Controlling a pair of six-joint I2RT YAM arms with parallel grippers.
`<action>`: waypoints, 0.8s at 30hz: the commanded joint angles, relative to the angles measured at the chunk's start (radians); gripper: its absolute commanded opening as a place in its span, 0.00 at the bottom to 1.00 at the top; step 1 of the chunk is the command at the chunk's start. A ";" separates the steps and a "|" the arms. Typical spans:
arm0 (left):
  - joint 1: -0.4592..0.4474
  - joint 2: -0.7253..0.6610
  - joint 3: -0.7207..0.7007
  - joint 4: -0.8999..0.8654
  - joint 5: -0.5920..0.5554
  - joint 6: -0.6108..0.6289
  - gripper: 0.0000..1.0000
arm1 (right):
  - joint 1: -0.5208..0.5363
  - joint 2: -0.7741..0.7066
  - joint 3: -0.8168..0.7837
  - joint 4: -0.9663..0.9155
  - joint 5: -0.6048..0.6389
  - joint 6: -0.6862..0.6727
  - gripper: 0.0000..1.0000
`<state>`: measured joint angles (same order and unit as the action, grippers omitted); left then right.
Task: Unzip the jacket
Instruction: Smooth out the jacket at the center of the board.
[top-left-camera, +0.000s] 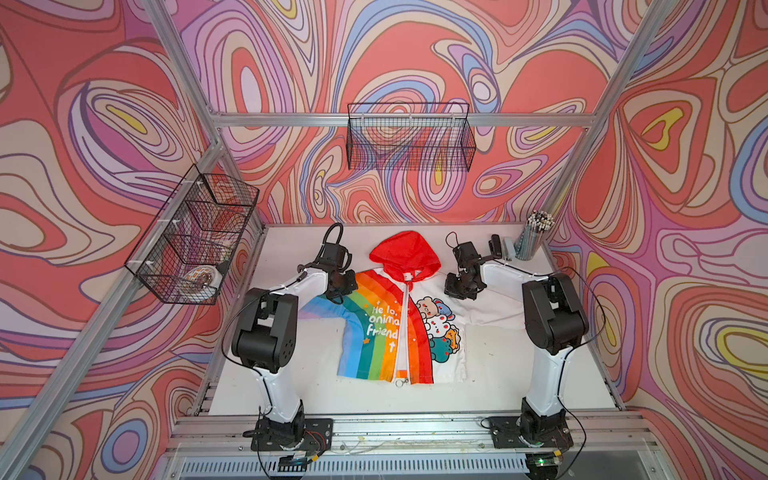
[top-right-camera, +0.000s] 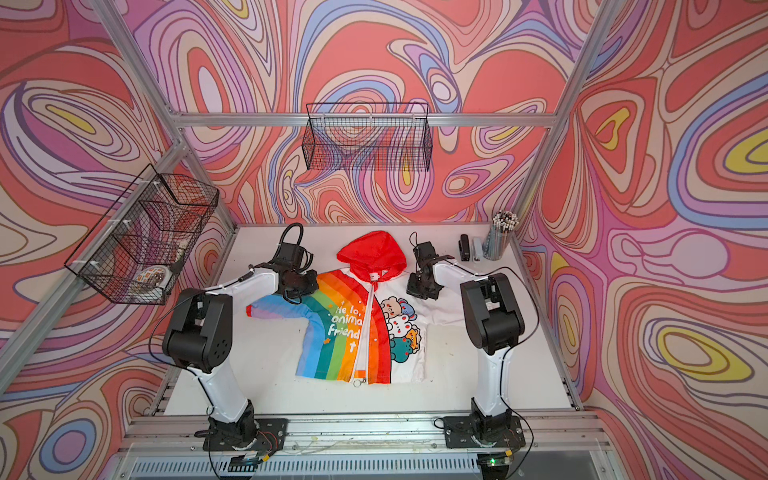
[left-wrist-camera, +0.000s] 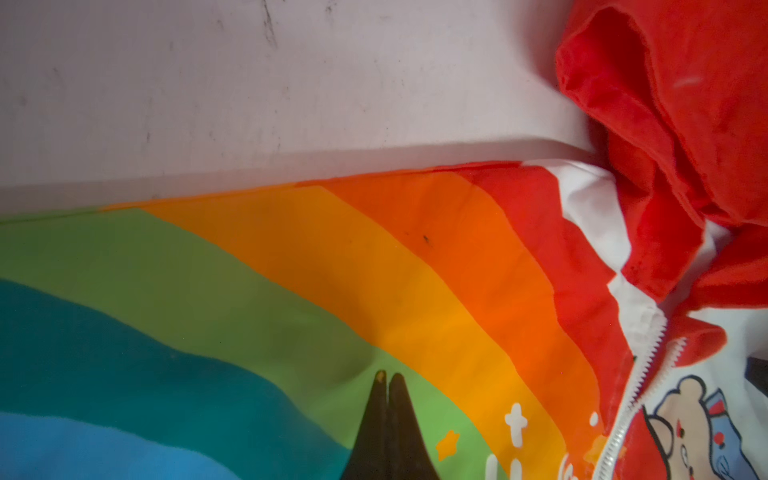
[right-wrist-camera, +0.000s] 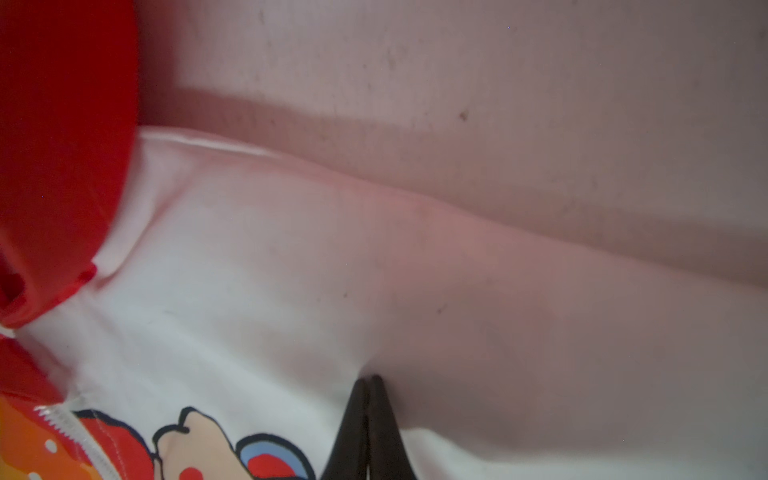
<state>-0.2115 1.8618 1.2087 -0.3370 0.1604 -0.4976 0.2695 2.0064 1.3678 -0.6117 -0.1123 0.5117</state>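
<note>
The small child's thin jacket (top-left-camera: 376, 332) (top-right-camera: 332, 332), with a red hood, one rainbow-striped half with white lettering and one white half with cartoon animals, lies flat and front up in the middle of the bench, hood toward the back wall. Its white zipper (left-wrist-camera: 623, 415) shows teeth parted near the collar. The left fingers (left-wrist-camera: 401, 403) are pressed together, empty, just above the green stripe at the shoulder. The right fingers (right-wrist-camera: 353, 419), likewise shut and empty, touch the white shoulder cloth. The white bench (top-left-camera: 498, 382) also carries a cup of pencils (top-left-camera: 534, 241) in a far corner.
</note>
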 joint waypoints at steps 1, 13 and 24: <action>0.028 0.051 0.048 -0.045 -0.022 -0.001 0.00 | -0.015 0.040 0.028 -0.038 0.022 -0.024 0.05; 0.148 0.100 -0.007 -0.107 -0.067 -0.081 0.00 | -0.090 0.054 -0.010 -0.060 0.053 -0.035 0.01; 0.184 0.001 -0.071 -0.016 0.055 -0.072 0.15 | -0.112 -0.059 -0.054 0.055 -0.069 -0.064 0.13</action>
<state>-0.0345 1.9003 1.1687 -0.3168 0.2073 -0.5690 0.1711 2.0026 1.3510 -0.5716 -0.1841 0.4702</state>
